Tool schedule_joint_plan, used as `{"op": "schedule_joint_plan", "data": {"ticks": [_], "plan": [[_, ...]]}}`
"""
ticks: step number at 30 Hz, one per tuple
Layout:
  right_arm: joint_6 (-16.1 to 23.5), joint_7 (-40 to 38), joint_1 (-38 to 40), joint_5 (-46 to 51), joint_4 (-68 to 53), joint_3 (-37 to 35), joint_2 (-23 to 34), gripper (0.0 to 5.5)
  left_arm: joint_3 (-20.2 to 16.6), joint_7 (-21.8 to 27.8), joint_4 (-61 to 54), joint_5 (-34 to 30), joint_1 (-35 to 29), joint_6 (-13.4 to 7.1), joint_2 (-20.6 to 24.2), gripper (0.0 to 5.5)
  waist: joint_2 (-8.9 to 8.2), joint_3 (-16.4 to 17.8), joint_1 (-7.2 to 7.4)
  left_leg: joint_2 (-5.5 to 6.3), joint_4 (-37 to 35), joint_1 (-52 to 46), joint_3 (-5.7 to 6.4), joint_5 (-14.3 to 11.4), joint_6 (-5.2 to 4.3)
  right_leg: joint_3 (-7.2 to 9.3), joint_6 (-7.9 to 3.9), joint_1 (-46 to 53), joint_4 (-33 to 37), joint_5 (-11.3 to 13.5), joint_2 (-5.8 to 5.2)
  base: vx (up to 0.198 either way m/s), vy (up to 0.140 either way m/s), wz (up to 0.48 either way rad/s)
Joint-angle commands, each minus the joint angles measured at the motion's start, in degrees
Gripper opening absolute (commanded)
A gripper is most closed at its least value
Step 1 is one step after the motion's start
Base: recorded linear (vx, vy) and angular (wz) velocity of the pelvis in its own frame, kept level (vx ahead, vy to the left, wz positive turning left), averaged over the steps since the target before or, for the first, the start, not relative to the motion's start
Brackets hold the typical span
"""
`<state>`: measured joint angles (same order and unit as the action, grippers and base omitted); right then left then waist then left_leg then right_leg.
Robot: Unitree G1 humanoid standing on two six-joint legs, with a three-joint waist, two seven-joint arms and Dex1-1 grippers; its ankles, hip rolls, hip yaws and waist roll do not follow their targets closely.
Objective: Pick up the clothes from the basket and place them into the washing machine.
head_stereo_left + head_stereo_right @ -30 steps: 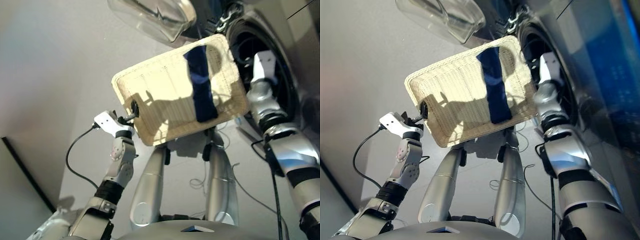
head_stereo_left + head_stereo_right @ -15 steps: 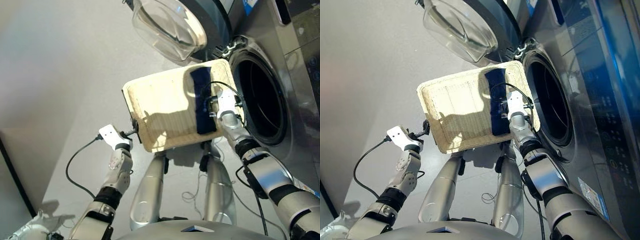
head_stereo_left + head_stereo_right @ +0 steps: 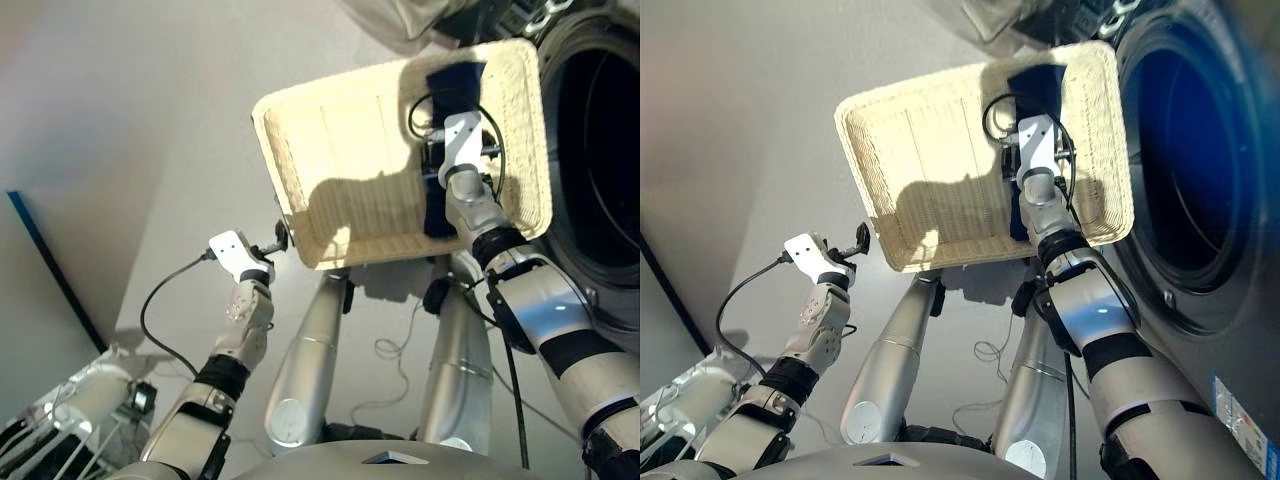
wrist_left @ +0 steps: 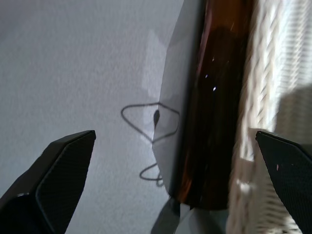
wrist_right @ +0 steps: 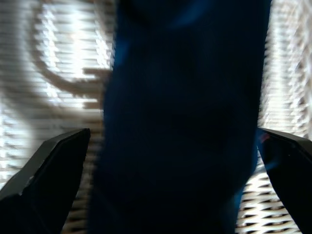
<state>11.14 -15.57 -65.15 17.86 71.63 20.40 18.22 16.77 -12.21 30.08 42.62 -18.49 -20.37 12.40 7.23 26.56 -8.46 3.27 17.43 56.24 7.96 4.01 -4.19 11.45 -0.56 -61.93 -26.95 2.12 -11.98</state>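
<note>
The navy cloth [image 3: 452, 110] lies lengthwise in the basket [image 3: 330, 150], along the side nearest the washing machine [image 3: 600, 170]. It is the only cloth visible in the basket. The right gripper [image 5: 165, 146] is over the middle of the cloth, its jaws spread wide to either side of the strip, and the cloth fills the space between them in the right wrist view. Whether the fingers [image 5: 46, 170] touch the cloth cannot be told.

The basket sits just beside the washer's open porthole, its far long rim toward the glass door [image 3: 400, 15] at the top edge.

The left gripper [image 3: 277, 240] is at the basket's near corner on the side away from the washer, just outside the wicker rim. Its jaws stand apart and hold nothing. A loose cable [image 4: 148, 126] lies on the floor [image 3: 120, 100] beyond it.
</note>
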Motion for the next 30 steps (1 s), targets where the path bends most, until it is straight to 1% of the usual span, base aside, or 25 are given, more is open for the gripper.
{"op": "schedule_joint_plan", "data": {"ticks": [1, 2, 3, 4, 5, 7, 9, 12, 14, 16, 17, 18, 19, 21, 22, 24, 25, 26, 27, 28, 30], "plan": [[-0.08, -1.06, -3.77, 0.50, 1.50, 1.85, 2.49, 5.50, -0.64, -1.59, -4.20, -2.47, 0.14, -1.90, 1.91, 5.50, 2.92, 0.61, -0.81, 4.71, 3.99, 4.00, -3.72, -3.08, 5.98, -0.57, -1.62, -1.17, -7.18, -5.35, 3.16, 0.000, 0.000, 0.000], [-0.14, -0.89, -4.07, 0.35, 1.83, 1.99, 2.72, 5.50, -0.54, -1.63, -4.36, -2.41, 0.13, -1.84, 1.82, 5.50, 3.04, 0.67, -0.91, 4.77, 4.73, 4.73, -3.66, -3.41, 6.10, -0.84, -1.58, -1.85, -7.93, -5.59, 3.04, 0.000, 0.000, 0.000], [-0.14, -0.76, -4.61, 0.38, 2.09, 2.11, 3.10, 5.15, -0.36, -1.71, -4.58, -2.50, 0.16, -1.77, 1.82, 5.50, 3.11, 0.68, -0.95, 4.83, 5.33, 5.45, -3.77, -3.67, 6.15, -1.08, -1.49, -2.69, -8.62, -5.82, 2.94, 0.000, 0.000, 0.000], [-0.16, -0.62, -4.77, 0.52, 2.11, 1.98, 3.26, 2.35, -0.37, -1.88, -4.79, -2.61, 0.22, -1.76, 1.80, 5.50, 3.12, 0.71, -0.99, 4.82, 5.59, 5.86, -3.83, -3.78, 6.23, -1.18, -1.46, -3.04, -8.82, -5.89, 2.85, 0.000, 0.000, 0.000], [-0.19, -0.55, -4.85, 0.51, 2.29, 1.92, 3.29, 0.00, -0.34, -1.95, -5.05, -2.73, 0.32, -1.68, 1.87, 5.50, 3.17, 0.83, -0.97, 4.80, 6.07, 6.26, -3.94, -3.83, 6.24, -1.29, -1.41, -3.35, -9.12, -5.85, 2.74, 0.000, 0.000, 0.000], [-0.09, -0.47, -4.58, 0.66, 2.59, 1.71, 3.48, 0.00, -0.22, -2.00, -5.37, -3.03, 0.47, -1.56, 1.89, 5.50, 3.20, 0.86, -1.08, 4.83, 6.21, 6.47, -4.13, -3.90, 6.27, -1.52, -1.37, -3.61, -9.29, -5.87, 2.75, 0.000, 0.000, 0.000], [0.09, -0.43, -4.22, 0.60, 2.64, 1.55, 3.18, 0.00, -0.35, -2.10, -5.28, -3.11, 0.62, -1.58, 2.01, 5.50, 3.22, 0.70, -1.10, 4.81, 5.76, 6.02, -4.07, -3.80, 6.30, -1.57, -1.39, -3.33, -8.85, -5.78, 2.60, 0.000, 0.000, 0.000], [0.38, -0.05, -3.28, 0.77, 2.44, 1.38, 2.35, 0.00, -0.73, -2.15, -4.85, -3.27, 0.61, -1.58, 2.25, 5.50, 3.14, 0.38, -0.97, 4.76, 4.60, 4.68, -4.09, -3.50, 6.10, -1.55, -1.43, -2.08, -7.64, -5.48, 2.67, 0.000, 0.000, 0.000], [0.92, -0.09, -1.70, 1.19, 1.35, 0.97, 1.62, 0.00, -1.16, -2.12, -4.38, -3.37, 0.60, -1.63, 2.35, 5.50, 2.77, 0.00, -0.60, 4.60, 3.84, 3.33, -4.33, -3.36, 6.01, -1.40, -1.51, -0.74, -6.45, -5.02, 2.70, 0.000, 0.000, 0.000], [1.54, -0.23, 0.14, 1.49, -0.29, 0.77, 0.81, 0.00, -1.53, -2.10, -3.39, -3.47, 0.75, -1.75, 2.33, 5.50, 2.24, -0.58, -0.20, 4.47, 2.63, 1.55, -4.46, -3.06, 5.84, -1.17, -1.60, 1.28, -4.69, -4.57, 2.94, 0.000, 0.000, 0.000], [1.52, -0.27, 0.22, 1.46, -0.36, 0.77, 0.78, 0.00, -1.54, -2.08, -3.37, -3.46, 0.78, -1.76, 2.34, 5.50, 2.26, -0.53, -0.19, 4.45, 2.53, 1.40, -4.44, -3.02, 5.84, -1.14, -1.59, 1.45, -4.56, -4.52, 2.97, 0.000, 0.000, 0.000], [1.73, -0.65, 1.82, 1.36, -1.12, 0.47, 0.23, 0.00, -1.70, -1.93, -2.23, -3.45, 0.92, -1.73, 2.16, 5.50, 1.71, -1.19, 0.18, 4.28, 1.03, -0.43, -4.29, -2.80, 5.74, -0.82, -1.78, 3.44, -2.64, -4.00, 3.07, 0.000, 0.000, 0.000], [1.72, -0.68, 1.88, 1.34, -1.17, 0.47, 0.21, 0.00, -1.69, -1.91, -2.20, -3.44, 0.94, -1.75, 2.17, 5.50, 1.76, -1.10, 0.20, 4.26, 0.90, -0.64, -4.24, -2.74, 5.73, -0.75, -1.78, 3.68, -2.48, -3.94, 3.10, 0.000, 0.000, 0.000], [2.14, -2.89, 4.72, -0.35, -2.66, -0.38, -0.45, 0.00, -2.10, -1.72, 0.06, -3.34, 1.28, -1.90, 1.79, 5.50, 0.75, -2.22, 0.81, 3.79, -2.46, -4.51, -3.98, -1.72, 5.27, -0.31, -2.10, 7.80, 1.80, -2.62, 3.76, 0.000, 0.000, 0.000], [2.11, -2.93, 4.80, -0.40, -2.73, -0.40, -0.47, 0.00, -2.08, -1.70, 0.09, -3.33, 1.30, -1.92, 1.80, 5.50, 0.80, -2.10, 0.82, 3.76, -2.63, -4.79, -3.93, -1.64, 5.25, -0.25, -2.09, 8.10, 2.02, -2.53, 3.81, 0.000, 0.000, 0.000], [1.84, -6.72, 7.92, -4.70, -3.44, -1.21, -0.02, 0.00, -2.95, -1.83, 2.09, -3.64, 2.30, -2.15, 1.57, 5.50, 0.07, -3.31, 1.32, 3.48, -5.89, -8.96, -3.50, -0.52, 4.84, 0.34, -2.42, 12.48, 5.87, -1.54, 4.37, 0.000, 0.000, 0.000], [1.80, -6.80, 8.03, -4.77, -3.54, -1.22, -0.05, 0.00, -2.94, -1.83, 2.09, -3.65, 2.36, -2.16, 1.58, 5.50, 0.12, -3.19, 1.36, 3.45, -6.07, -9.24, -3.44, -0.45, 4.83, 0.41, -2.41, 12.80, 6.07, -1.47, 4.41, 0.000, 0.000, 0.000], [1.09, -9.64, 10.12, -8.09, -3.46, -2.16, 0.74, 0.00, -3.65, -1.79, 3.06, -3.94, 3.35, -2.41, 1.57, 5.50, -0.27, -4.19, 1.64, 3.12, -7.95, -11.71, -3.26, 0.25, 4.67, 0.76, -2.63, 15.61, 8.69, -0.82, 4.70, 0.000, 0.000, 0.000], [1.05, -9.71, 10.22, -8.16, -3.54, -2.18, 0.70, 0.00, -3.62, -1.78, 3.06, -3.94, 3.40, -2.43, 1.58, 5.50, -0.22, -4.08, 1.65, 3.09, -8.10, -11.97, -3.20, 0.31, 4.65, 0.82, -2.62, 15.90, 8.89, -0.74, 4.74, 0.051, -0.052, -0.084], [0.46, -11.59, 12.42, -11.76, -3.42, -2.28, 1.84, 0.00, -4.04, -1.56, 3.54, -4.41, 4.80, -2.66, 1.62, 5.50, -0.57, -4.85, 1.83, 2.90, -9.64, -14.22, -3.00, 0.97, 4.48, 1.15, -2.84, 18.57, 11.28, -0.04, 5.14, 0.040, -0.054, -0.075], [-0.10, -12.66, 13.17, -12.61, -3.23, -2.79, 2.31, 0.00, -4.32, -1.54, 3.62, -4.49, 5.41, -2.86, 1.73, 5.50, -0.54, -5.07, 1.84, 2.76, -10.51, -15.55, -2.75, 1.31, 4.35, 1.32, -2.92, 20.08, 12.66, 0.36, 5.34, 0.020, -0.027, -0.035]]}}
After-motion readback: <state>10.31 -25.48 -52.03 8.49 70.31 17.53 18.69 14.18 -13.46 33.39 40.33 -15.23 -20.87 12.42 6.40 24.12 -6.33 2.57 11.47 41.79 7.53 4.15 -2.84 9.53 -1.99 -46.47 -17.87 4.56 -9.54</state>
